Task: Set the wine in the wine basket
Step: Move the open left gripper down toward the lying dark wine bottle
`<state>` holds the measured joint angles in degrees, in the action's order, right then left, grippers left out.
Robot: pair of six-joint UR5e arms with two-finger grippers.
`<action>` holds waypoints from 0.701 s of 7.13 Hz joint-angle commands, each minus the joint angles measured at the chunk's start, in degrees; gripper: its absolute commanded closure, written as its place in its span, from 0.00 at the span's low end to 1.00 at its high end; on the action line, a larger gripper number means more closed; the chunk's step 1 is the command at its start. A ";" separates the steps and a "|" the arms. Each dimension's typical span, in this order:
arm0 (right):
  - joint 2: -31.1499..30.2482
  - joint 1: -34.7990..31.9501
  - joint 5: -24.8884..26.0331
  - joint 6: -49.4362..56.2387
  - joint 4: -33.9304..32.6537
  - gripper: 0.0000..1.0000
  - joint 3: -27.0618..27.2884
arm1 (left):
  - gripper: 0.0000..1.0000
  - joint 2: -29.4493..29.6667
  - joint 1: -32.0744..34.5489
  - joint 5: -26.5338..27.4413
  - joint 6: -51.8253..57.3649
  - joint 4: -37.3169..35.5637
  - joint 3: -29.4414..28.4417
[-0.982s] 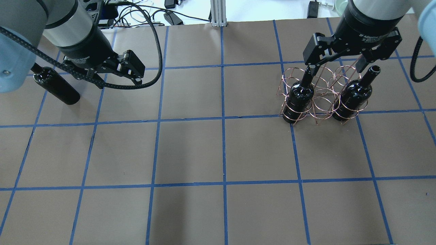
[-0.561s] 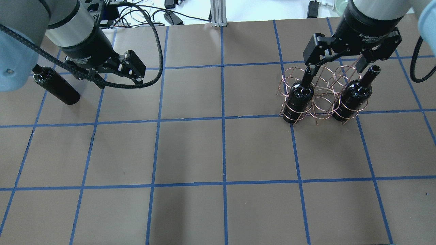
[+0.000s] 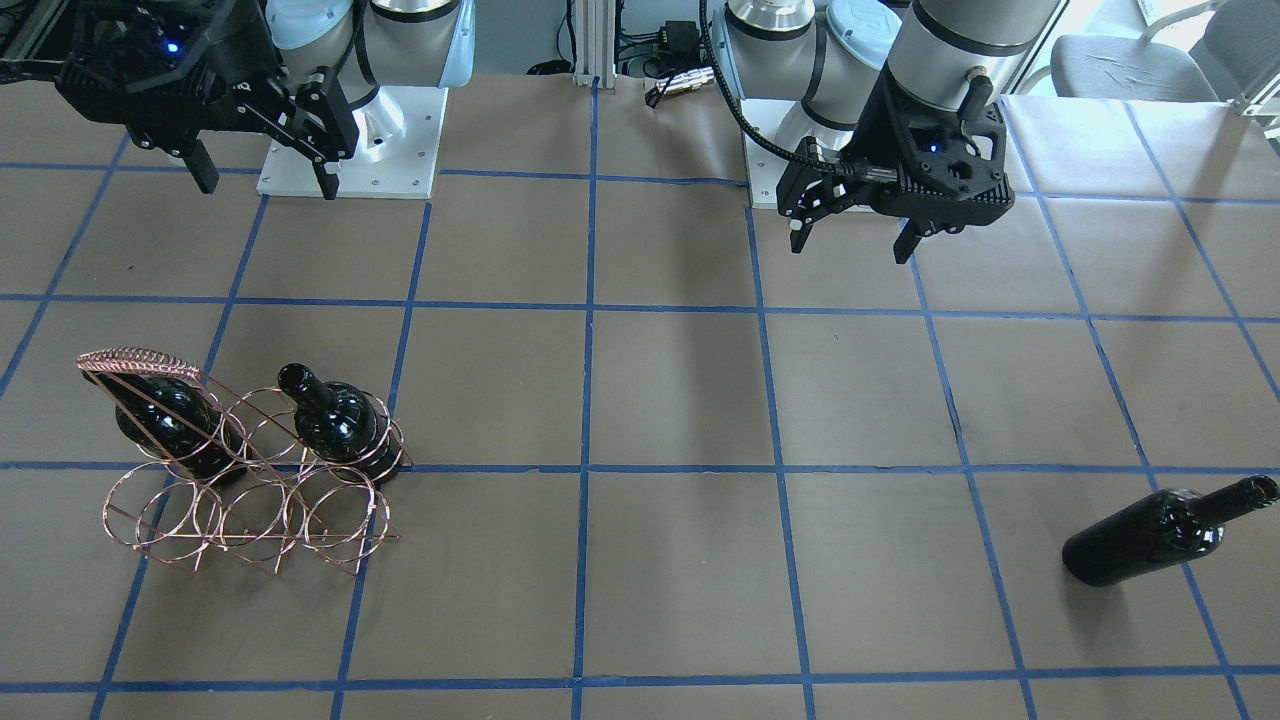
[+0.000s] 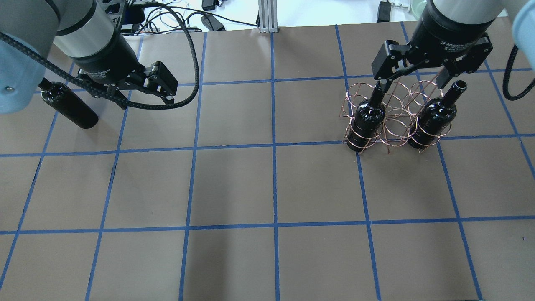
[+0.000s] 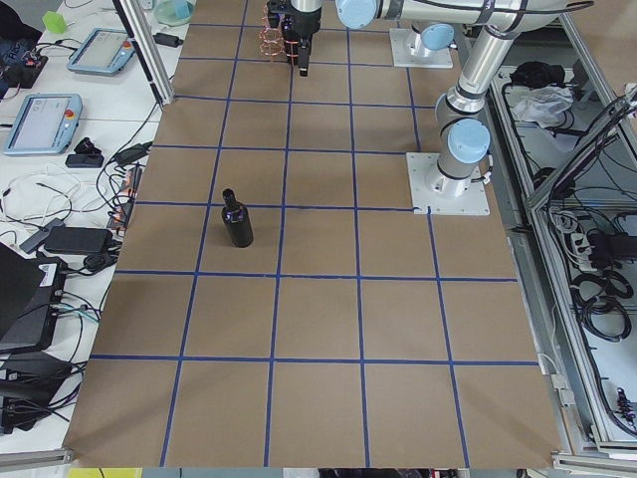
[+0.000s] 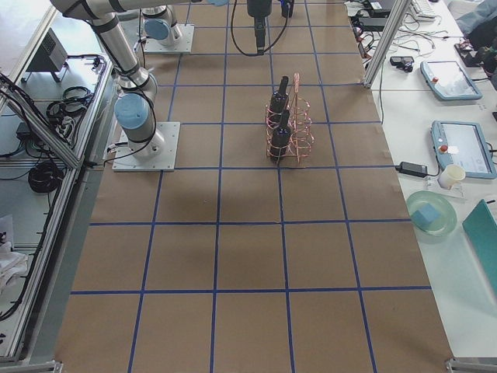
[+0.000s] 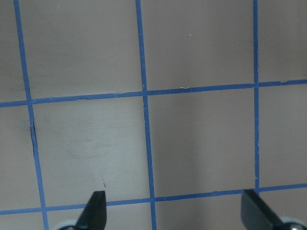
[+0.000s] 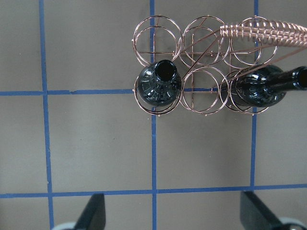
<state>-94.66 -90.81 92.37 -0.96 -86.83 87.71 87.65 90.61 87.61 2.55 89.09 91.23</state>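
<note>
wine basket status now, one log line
wine basket: two bottles seated | third wine bottle: standing on table, robot's left, ungripped | left gripper: open, empty | right gripper: open, empty, clear of basket

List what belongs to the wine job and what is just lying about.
Job: loose wine standing on the table; wine basket; seated bottles already in it.
Lying about: tablet controllers; cup; green dish; cable coils.

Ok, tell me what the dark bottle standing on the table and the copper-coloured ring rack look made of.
Dark bottle standing on the table: probably glass, glossy near-black; sharp bright highlights show on its body. Copper-coloured ring rack: seemingly thin metal wire, shiny copper finish, plating or solid unclear; its handle looks wrapped in coiled wire.
</note>
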 commanded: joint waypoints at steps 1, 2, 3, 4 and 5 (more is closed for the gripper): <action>0.00 0.02 0.00 -0.01 -0.01 0.00 0.00 | 0.00 0.06 0.00 0.02 -0.17 -0.23 0.00; 0.00 -0.06 0.00 -0.01 -0.01 0.00 0.00 | 0.00 -0.02 -0.08 -0.07 -0.70 -0.67 0.00; 0.00 0.02 0.00 -0.01 0.08 0.00 0.00 | 0.00 -0.03 -0.08 -0.07 -0.70 -0.67 0.00; 0.00 0.02 0.00 -0.10 0.08 0.00 0.00 | 0.00 -0.11 -0.08 0.02 -0.70 -0.58 -0.08; 0.00 0.02 0.00 -0.10 0.08 0.00 0.00 | 0.00 -0.11 -0.08 0.10 -0.35 -0.41 0.00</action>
<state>-94.66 -90.80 92.37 -1.03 -86.76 87.72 87.57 90.53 87.63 1.95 88.54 91.20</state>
